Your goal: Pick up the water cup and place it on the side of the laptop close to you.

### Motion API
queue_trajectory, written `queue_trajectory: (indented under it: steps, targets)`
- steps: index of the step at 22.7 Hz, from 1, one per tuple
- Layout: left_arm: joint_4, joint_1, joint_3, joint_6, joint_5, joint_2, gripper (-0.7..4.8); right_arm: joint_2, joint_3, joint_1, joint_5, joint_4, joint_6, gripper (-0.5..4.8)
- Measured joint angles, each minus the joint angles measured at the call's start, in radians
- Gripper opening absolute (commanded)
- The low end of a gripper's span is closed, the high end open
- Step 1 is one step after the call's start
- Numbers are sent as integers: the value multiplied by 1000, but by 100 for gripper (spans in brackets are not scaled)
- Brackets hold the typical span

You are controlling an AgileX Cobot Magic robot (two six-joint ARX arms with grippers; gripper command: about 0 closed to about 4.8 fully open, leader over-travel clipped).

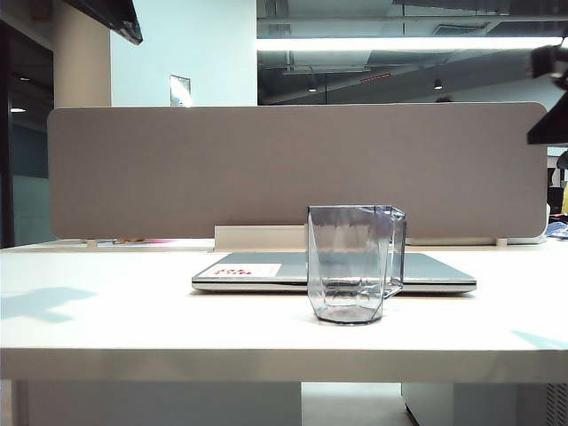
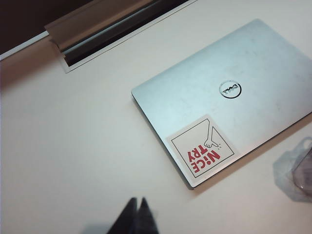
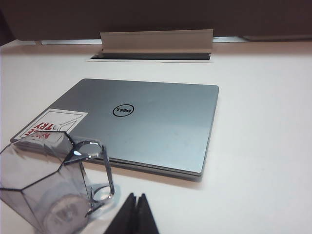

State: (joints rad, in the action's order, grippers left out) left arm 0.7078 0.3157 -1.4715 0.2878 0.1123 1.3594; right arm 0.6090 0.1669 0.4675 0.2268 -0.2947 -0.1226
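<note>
Right wrist view shows the water cup (image 3: 46, 187) standing free just beside the right gripper (image 3: 136, 214), jaws clenched empty, while the left gripper (image 2: 136, 217), likewise clenched, hangs farther off near the laptop (image 3: 141, 124).

We see bright, even light from a ceiling strip light (image 1: 408, 43) at the upper right of the exterior view, which washes the white table (image 1: 133, 311) nearly featureless. Soft grey shadows lie at its left and right edges. The laptop (image 3: 156, 124) lid carries a mild sheen. Both wrist views look slightly soft, with dim upper corners.
</note>
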Motion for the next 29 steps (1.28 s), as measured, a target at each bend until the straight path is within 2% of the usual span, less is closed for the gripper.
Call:
queue_trajectory:
  steps: [5,11,20,29]
  targets:
    - [0,0,0,0,0,0,-6,-149,-4,0,44,175,0,-6]
    - [0,0,0,0,0,0,-6,-374,-50,0,89,306,-12,-6]
    - [14,0,18,0,0,-51,-6,-562,-124,0,110,445,-39,-6]
    - [-148,0,328,34,-2,-324,-6,-607,-148,0,110,481,-46,-6]
